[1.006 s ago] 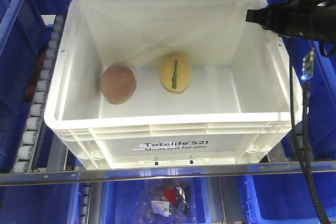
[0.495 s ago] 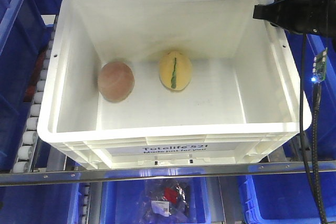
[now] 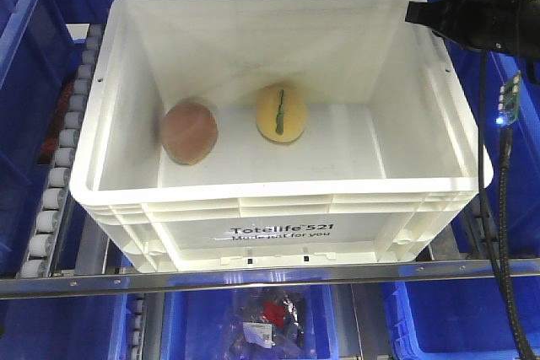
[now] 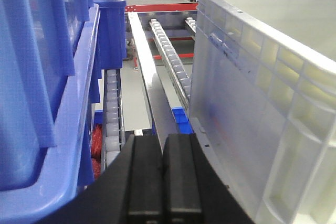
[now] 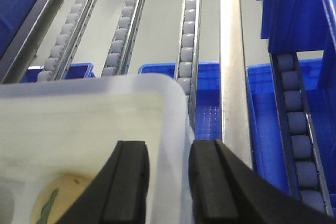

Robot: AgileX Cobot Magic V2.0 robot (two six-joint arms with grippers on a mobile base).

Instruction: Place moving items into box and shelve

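The white box [image 3: 278, 187] stands on the roller shelf with its printed side facing front. Both moving items lie on its floor: a pinkish-brown ball [image 3: 190, 132] at the left and a pale yellow egg shape with a green stripe [image 3: 281, 113] beside it. My right gripper [image 3: 415, 13] is at the box's back right corner. In the right wrist view its jaws [image 5: 168, 182] straddle the rim wall [image 5: 176, 124], partly open, with the yellow egg shape [image 5: 50, 203] below. My left gripper [image 4: 164, 177] is shut on nothing, just left of the box's outer side wall [image 4: 252, 87].
Blue bins [image 3: 34, 40] flank the box on both sides. Another blue bin [image 3: 253, 318] below holds a plastic bag with red parts. Roller tracks [image 3: 59, 183] run along the shelf, and a metal rail [image 3: 253, 277] crosses in front.
Half a second ago the box was tipped with its opening more toward the camera. It has since tilted back to about where it stood one second ago. The right gripper rose slightly in the picture.
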